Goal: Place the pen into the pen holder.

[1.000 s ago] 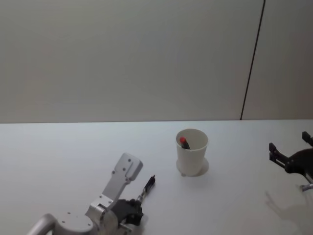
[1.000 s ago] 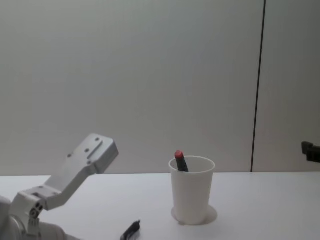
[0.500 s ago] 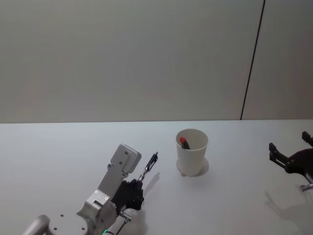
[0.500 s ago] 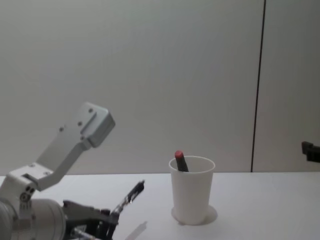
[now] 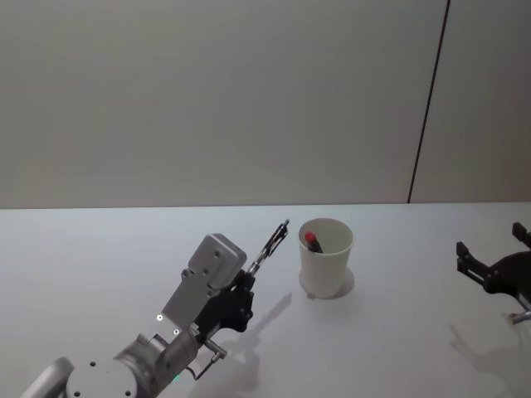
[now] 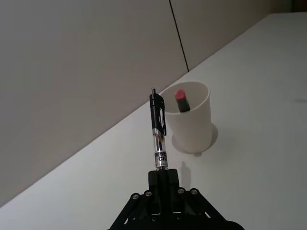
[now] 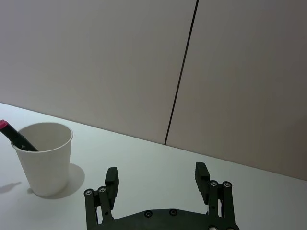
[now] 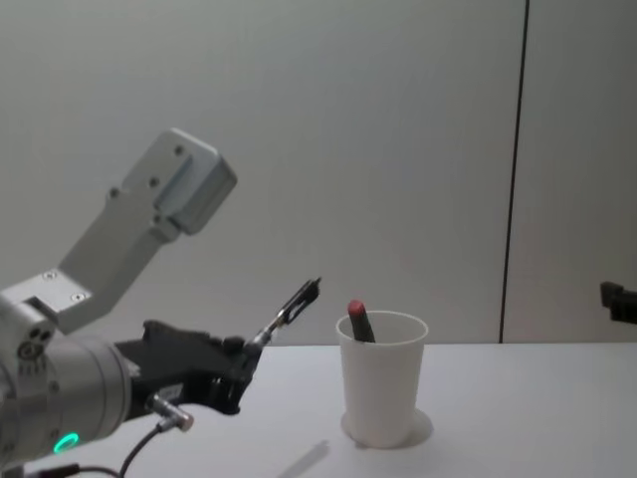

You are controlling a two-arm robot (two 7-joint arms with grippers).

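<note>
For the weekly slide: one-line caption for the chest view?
Left claw holds a black pen raised and tilted toward the white pen holder, which has a red-capped marker inside.

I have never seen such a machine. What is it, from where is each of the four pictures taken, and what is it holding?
It is a robot with two arms, and each arm ends in a gripper, a clamp with two fingers. One picture is taken from its head, looking down. One is from its chest, looking across the table. The other two come from cameras on its wrists. On the table stands a white paper cup, the pen holder, with a red-tipped pen already inside. The left gripper is shut on a black pen and holds it tilted in the air beside the cup. The right gripper waits open at the right, holding nothing.
</note>
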